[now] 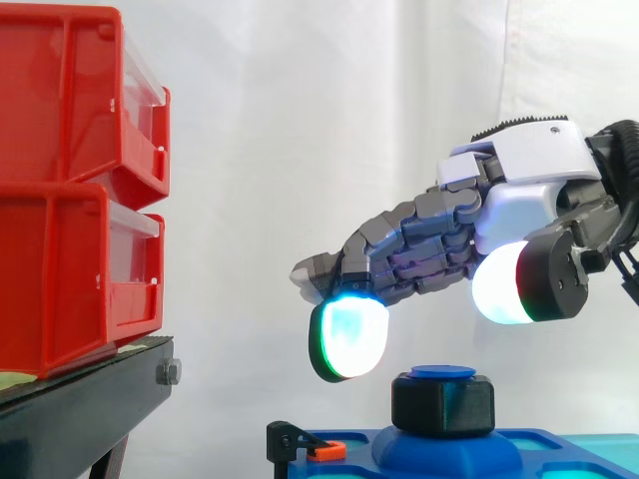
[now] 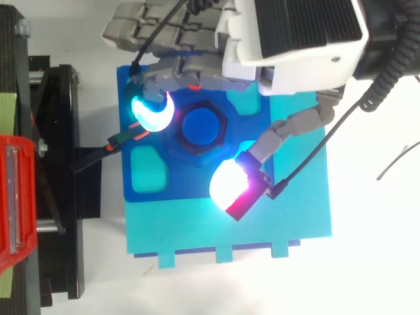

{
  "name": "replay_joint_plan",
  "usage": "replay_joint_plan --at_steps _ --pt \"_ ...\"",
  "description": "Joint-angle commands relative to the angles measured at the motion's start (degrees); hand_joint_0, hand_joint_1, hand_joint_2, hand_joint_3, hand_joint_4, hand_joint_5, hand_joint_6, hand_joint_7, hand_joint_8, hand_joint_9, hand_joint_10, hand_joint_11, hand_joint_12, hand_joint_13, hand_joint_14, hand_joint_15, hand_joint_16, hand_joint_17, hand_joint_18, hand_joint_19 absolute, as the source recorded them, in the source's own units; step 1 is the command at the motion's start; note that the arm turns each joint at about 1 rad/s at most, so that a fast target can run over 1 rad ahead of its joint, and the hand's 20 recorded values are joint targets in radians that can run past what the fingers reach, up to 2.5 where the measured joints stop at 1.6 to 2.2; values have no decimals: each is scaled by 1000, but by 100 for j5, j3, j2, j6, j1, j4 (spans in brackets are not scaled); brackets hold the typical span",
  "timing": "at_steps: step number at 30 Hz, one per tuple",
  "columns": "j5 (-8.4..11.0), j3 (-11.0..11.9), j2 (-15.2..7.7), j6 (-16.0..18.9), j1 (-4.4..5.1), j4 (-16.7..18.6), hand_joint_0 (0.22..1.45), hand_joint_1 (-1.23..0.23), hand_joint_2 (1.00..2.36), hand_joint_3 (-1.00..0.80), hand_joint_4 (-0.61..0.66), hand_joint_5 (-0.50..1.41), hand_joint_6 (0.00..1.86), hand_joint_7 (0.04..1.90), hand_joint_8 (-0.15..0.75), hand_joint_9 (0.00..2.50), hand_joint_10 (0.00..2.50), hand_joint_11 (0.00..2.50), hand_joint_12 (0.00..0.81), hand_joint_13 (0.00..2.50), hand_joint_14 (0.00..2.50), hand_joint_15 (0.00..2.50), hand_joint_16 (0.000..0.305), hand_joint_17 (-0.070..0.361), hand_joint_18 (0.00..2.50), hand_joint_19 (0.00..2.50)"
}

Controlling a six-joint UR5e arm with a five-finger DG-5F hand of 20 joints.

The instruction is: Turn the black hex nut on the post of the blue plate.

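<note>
Approach step: our hand [image 1: 529, 200], fingers spread apart, hovers above the nut [image 1: 442, 406] on the blue plate [image 2: 177, 190]; next we lower and pinch its flats.

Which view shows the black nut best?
The side view: the whole black flank of the nut shows, below the hand. The top view gives its hexagonal rim around the post, between two pads.
</note>
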Motion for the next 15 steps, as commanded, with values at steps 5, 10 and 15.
replay_joint_plan --at_steps 5,10,15 --pt "5 -99 1 40 30 186 371 -541 1000 -500 252 -251 503 981 220 3 0 0 379 13 0 0 55 123 0 0" --pt "5 -99 1 40 30 168 366 -497 1000 -500 256 -250 503 983 223 3 0 0 382 13 0 0 55 125 0 0" --pt "5 -117 -7 40 30 142 367 -476 1000 -500 255 -248 503 983 224 4 0 0 381 11 0 0 55 124 0 0"
